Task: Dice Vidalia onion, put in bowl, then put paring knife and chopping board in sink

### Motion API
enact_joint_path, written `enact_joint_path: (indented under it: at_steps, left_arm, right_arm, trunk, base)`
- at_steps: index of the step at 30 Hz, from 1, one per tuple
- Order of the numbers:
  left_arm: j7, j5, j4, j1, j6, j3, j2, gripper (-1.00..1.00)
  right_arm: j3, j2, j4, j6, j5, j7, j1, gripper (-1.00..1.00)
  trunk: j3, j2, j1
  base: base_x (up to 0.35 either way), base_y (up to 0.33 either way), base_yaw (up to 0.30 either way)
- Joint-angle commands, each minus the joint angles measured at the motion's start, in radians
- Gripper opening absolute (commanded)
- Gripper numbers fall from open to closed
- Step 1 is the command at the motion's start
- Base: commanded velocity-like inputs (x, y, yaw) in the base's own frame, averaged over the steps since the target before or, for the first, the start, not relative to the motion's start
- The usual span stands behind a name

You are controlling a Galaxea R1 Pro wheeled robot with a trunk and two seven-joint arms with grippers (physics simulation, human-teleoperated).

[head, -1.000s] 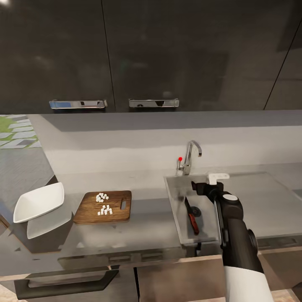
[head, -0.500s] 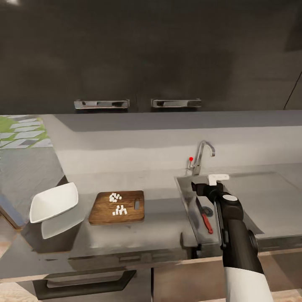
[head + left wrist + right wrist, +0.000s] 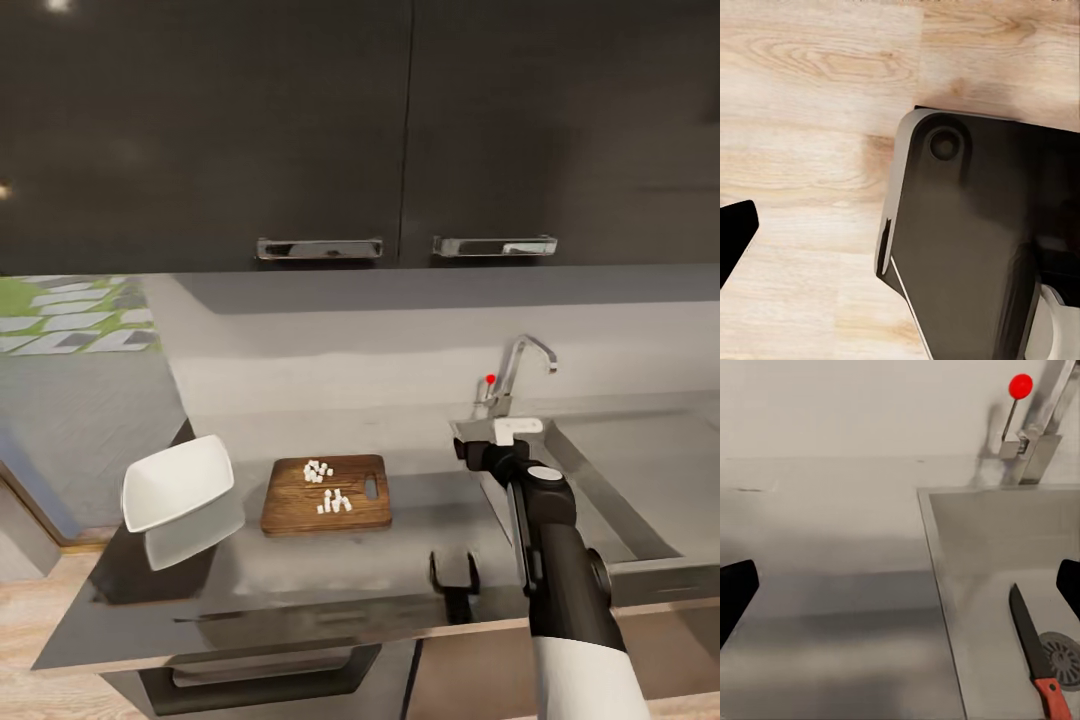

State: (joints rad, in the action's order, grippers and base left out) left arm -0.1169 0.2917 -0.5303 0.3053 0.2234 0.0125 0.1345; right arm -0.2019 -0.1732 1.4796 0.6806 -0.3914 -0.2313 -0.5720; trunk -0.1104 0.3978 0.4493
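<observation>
Two dark upper cabinets (image 3: 300,120) with two chrome handles (image 3: 319,248) hang over the grey countertop (image 3: 330,570). One right arm (image 3: 565,580) rises in front of the sink (image 3: 610,500) and blocks part of the basin in the head view. Right gripper (image 3: 497,440) hovers above the sink's left rim, jaws spread wide apart, holding nothing. One paring knife (image 3: 1036,660), dark blade and red-orange handle, lies flat in the basin beside the round drain (image 3: 1063,658). One chrome tap (image 3: 520,370) with a red knob (image 3: 490,379). One brown chopping board (image 3: 327,494) left of the sink carries two small clusters of white diced onion (image 3: 328,488). One white bowl (image 3: 178,482) stands left of the board, apart from it. Left gripper's jaw state: cannot tell; left wrist view shows wooden floor (image 3: 810,150) and the robot's dark base (image 3: 975,247).
</observation>
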Motion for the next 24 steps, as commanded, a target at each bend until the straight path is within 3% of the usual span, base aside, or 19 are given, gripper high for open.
enact_joint_path:
  at_steps: [1, 17, 24]
  left_arm:
    - [-0.006, 0.010, 0.000, 0.000, 0.001, 0.001, 0.001, 1.00]
    - [-0.006, 0.010, 0.000, 0.000, 0.001, 0.001, 0.001, 1.00]
    - [-0.006, 0.010, 0.000, 0.000, 0.001, 0.001, 0.001, 1.00]
  right_arm:
    - [-0.002, -0.001, 0.001, 0.004, -0.010, -0.010, -0.001, 1.00]
    - [-0.002, -0.001, -0.033, 0.002, -0.010, -0.007, -0.001, 1.00]
    - [-0.002, -0.001, -0.121, -0.007, -0.011, -0.005, 0.000, 1.00]
  trunk:
    - [-0.002, 0.002, 0.001]
    - [-0.002, 0.002, 0.001]
    - [-0.002, 0.002, 0.001]
  base:
    - [0.000, 0.306, 0.000]
    - [0.000, 0.303, 0.000]
    - [0.000, 0.057, 0.000]
